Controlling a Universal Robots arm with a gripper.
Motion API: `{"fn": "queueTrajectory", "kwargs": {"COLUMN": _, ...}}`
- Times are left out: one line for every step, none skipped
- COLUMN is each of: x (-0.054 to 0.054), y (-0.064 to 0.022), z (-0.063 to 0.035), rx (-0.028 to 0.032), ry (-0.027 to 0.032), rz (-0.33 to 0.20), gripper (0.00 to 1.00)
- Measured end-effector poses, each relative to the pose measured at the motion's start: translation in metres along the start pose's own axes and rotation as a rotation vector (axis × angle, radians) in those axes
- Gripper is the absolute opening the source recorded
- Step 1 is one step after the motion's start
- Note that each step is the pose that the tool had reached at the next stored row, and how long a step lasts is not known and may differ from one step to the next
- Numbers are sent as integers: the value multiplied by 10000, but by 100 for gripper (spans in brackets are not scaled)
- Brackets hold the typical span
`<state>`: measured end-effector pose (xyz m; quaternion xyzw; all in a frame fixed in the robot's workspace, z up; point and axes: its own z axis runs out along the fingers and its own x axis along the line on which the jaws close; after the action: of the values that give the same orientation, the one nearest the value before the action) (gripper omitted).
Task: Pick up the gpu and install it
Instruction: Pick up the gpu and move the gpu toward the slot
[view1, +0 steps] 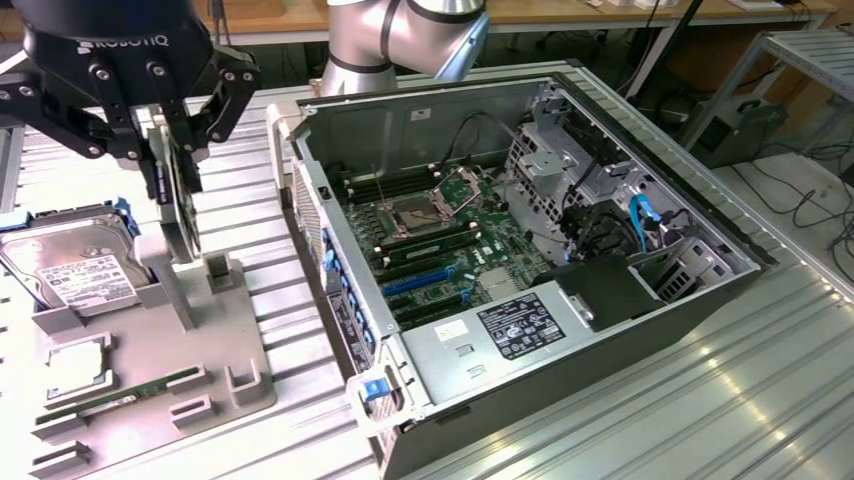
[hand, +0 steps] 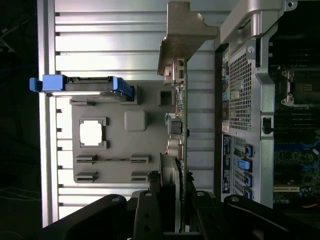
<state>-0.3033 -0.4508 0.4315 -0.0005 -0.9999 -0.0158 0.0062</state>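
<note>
Exterior view: the gripper (view1: 167, 150) is cut off at the frame's upper edge, and the arm (view1: 400, 35) behind it is cropped the same way. The gpu (view1: 184, 215) stands on edge between the 2 fingers, which are pinched narrow against its 2 faces. Its lower edge is in view beside an upright post of the gray tray (view1: 147, 330), so I can tell that the card hangs clear above the tray. The card is at the exterior view's left, over the tray, beside the hard drive (view1: 74, 265) and apart from the open computer case (view1: 534, 250), all on the ribbed metal tabletop (view1: 667, 400). Wrist view: the gpu (hand: 179, 125) appears edge-on, so neither flat face can be read. Visible are a thin dark-green board edge, a few small metal connectors along it, and the pale silver-beige bracket (hand: 186, 35) with a bent tab at the end far from the gripper (hand: 172, 192). The dark fingers merge with the gripper body, so the contact itself is hard to make out there. The case (hand: 250, 100) is cropped at the frame edge, and its interior is dim. The hard drive (hand: 82, 85) shows blue side rails.
</note>
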Motion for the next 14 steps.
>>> {"fn": "queueTrajectory", "kwargs": {"x": 0, "y": 0, "z": -20, "rx": 31, "ry": 0, "rz": 0, "gripper": 28}}
{"fn": "queueTrajectory", "kwargs": {"x": 0, "y": 1, "z": -42, "rx": 52, "ry": -1, "rz": 1, "gripper": 28}}
{"fn": "queueTrajectory", "kwargs": {"x": 1, "y": 2, "z": -65, "rx": 69, "ry": -1, "rz": 1, "gripper": 28}}
{"fn": "queueTrajectory", "kwargs": {"x": 1, "y": 3, "z": -90, "rx": 85, "ry": -1, "rz": 1, "gripper": 28}}
{"fn": "queueTrajectory", "kwargs": {"x": 1, "y": 3, "z": -90, "rx": 85, "ry": -1, "rz": 1, "gripper": 28}}
{"fn": "queueTrajectory", "kwargs": {"x": 1, "y": 3, "z": -90, "rx": 85, "ry": -2, "rz": 1, "gripper": 28}}
{"fn": "queueTrajectory", "kwargs": {"x": 1, "y": 3, "z": -90, "rx": 85, "ry": -2, "rz": 2, "gripper": 28}}
{"fn": "queueTrajectory", "kwargs": {"x": 2, "y": 3, "z": -91, "rx": 86, "ry": -1, "rz": 2, "gripper": 28}}
{"fn": "queueTrajectory", "kwargs": {"x": 1, "y": 3, "z": -90, "rx": 86, "ry": -2, "rz": 2, "gripper": 28}}
{"fn": "queueTrajectory", "kwargs": {"x": 1, "y": 3, "z": -91, "rx": 86, "ry": -1, "rz": 1, "gripper": 28}}
{"fn": "queueTrajectory", "kwargs": {"x": 1, "y": 3, "z": -91, "rx": 86, "ry": 0, "rz": 2, "gripper": 28}}
{"fn": "queueTrajectory", "kwargs": {"x": -2, "y": 4, "z": -92, "rx": 87, "ry": 0, "rz": 3, "gripper": 28}}
{"fn": "queueTrajectory", "kwargs": {"x": -5, "y": 3, "z": -91, "rx": 86, "ry": 0, "rz": 2, "gripper": 28}}
{"fn": "queueTrajectory", "kwargs": {"x": -10, "y": 3, "z": -91, "rx": 86, "ry": -1, "rz": 2, "gripper": 28}}
